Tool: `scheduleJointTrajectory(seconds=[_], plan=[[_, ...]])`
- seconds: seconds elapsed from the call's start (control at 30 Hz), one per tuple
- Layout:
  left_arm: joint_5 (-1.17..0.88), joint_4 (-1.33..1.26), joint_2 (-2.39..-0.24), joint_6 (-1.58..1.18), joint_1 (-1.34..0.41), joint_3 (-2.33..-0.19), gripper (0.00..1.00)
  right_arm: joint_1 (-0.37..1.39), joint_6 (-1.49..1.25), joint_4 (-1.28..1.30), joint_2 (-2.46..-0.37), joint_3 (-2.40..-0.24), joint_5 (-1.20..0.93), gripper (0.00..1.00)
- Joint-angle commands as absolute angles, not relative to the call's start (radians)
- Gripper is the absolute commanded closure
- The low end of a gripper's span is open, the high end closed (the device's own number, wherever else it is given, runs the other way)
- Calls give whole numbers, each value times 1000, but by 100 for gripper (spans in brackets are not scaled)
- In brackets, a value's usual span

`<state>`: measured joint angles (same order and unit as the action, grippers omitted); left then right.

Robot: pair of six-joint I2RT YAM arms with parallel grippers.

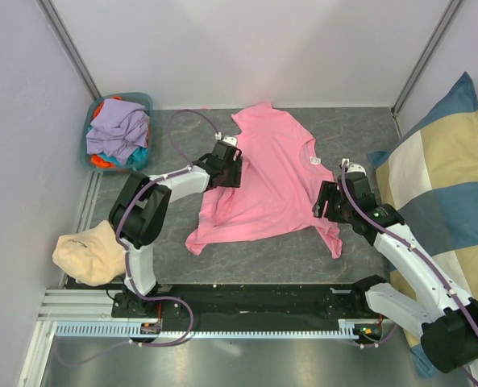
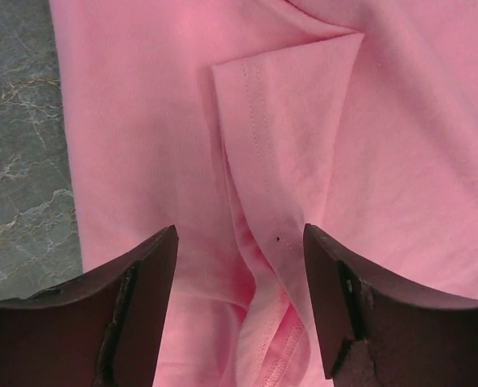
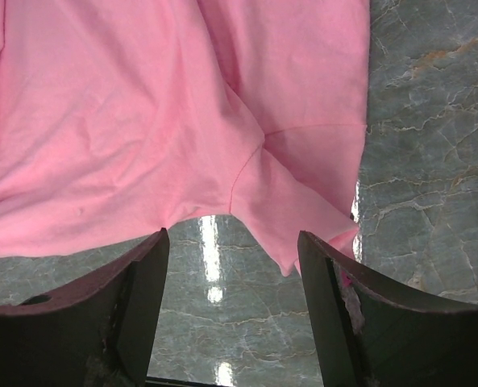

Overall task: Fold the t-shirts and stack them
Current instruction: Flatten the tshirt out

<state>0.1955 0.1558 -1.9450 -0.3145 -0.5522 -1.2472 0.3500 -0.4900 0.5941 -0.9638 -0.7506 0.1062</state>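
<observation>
The pink t-shirt (image 1: 271, 181) lies spread out on the grey surface (image 1: 174, 242), a bit crumpled. The left tool (image 1: 232, 165) is at one side of it and the right tool (image 1: 327, 203) is at the other side.

The left wrist view shows what the top view cannot. The left tool (image 2: 240, 242) has its two fingers apart, and a bump of pink cloth sits between them. Just ahead of it is a folded flap (image 2: 279, 137) with a stitched edge. It is not clamped on the cloth.

In the right wrist view the right tool (image 3: 233, 242) is also apart and holds nothing. Bare shiny surface (image 3: 214, 322) lies between its fingers. The edge of the t-shirt and a sleeve (image 3: 311, 177) are just ahead of it.

Only the top view shows the rest. A basket (image 1: 147, 103) with a pile of t-shirts (image 1: 119, 129) is far off past the left tool. A tan cloth (image 1: 89, 254) lies to the left of that arm. A big checked cushion (image 1: 440, 185) is beside the right arm.
</observation>
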Motion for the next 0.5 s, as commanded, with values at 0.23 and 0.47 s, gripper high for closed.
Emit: scheduleJointTrajectory(seconds=[0.23,0.47], plan=[[170,133,-1959,-318,-568,-1293,98,354,-482,575,-948,-736,112,26],[251,163,-1869,-278,-561,-1285,98,354,-485,568,-951,-732,109,25]])
